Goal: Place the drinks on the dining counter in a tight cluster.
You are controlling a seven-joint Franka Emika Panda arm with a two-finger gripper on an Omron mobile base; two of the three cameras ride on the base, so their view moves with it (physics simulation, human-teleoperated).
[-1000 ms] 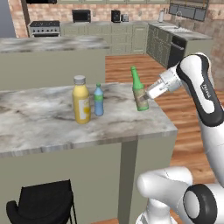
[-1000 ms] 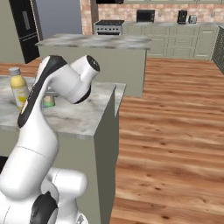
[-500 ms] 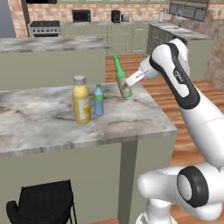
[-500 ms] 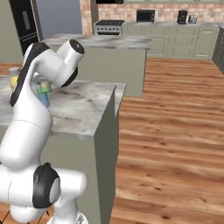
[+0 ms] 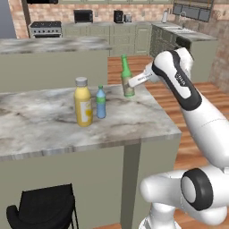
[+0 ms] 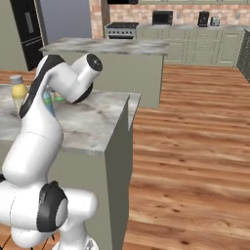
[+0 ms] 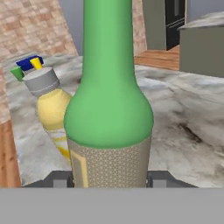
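- Gripper point(image 5: 133, 84) clamped on the lower body of the green glass bottle point(image 5: 127, 77), one finger at each side of its labelled part, as the hand view shows with the green glass bottle point(image 7: 109, 109) rising straight up between the two dark tips.
- Bottle upright, or very nearly so, over the far right part of the dining counter point(image 5: 53, 125); from the left base view its foot looks to be at the marble surface, though whether it touches or hangs just above I cannot tell.
- Arm reaching from the right, its white forearm and dark wrist bent over the counter's right end.
- Blue bottle point(image 5: 101, 102) with green cap standing on the marble to the left of the held one and nearer the front, apart from it.
- Yellow bottle point(image 5: 83, 102) with grey cap just beside the blue one on its left, the two standing close together.
- In the hand view the yellow bottle point(image 7: 51, 109) shows behind the green glass at its left, with small blue, green and yellow cups point(image 7: 27, 67) further back on the counter.
- In the right base view the yellow bottle point(image 6: 18, 91) stands at the left edge, with the arm's elbow crossing in front of the dining counter point(image 6: 93, 122).
- Black stool point(image 5: 42, 210) at the counter's front, low at the left.
- Second marble-topped island point(image 5: 53, 44) behind, and wood floor point(image 6: 195, 146) to the right.
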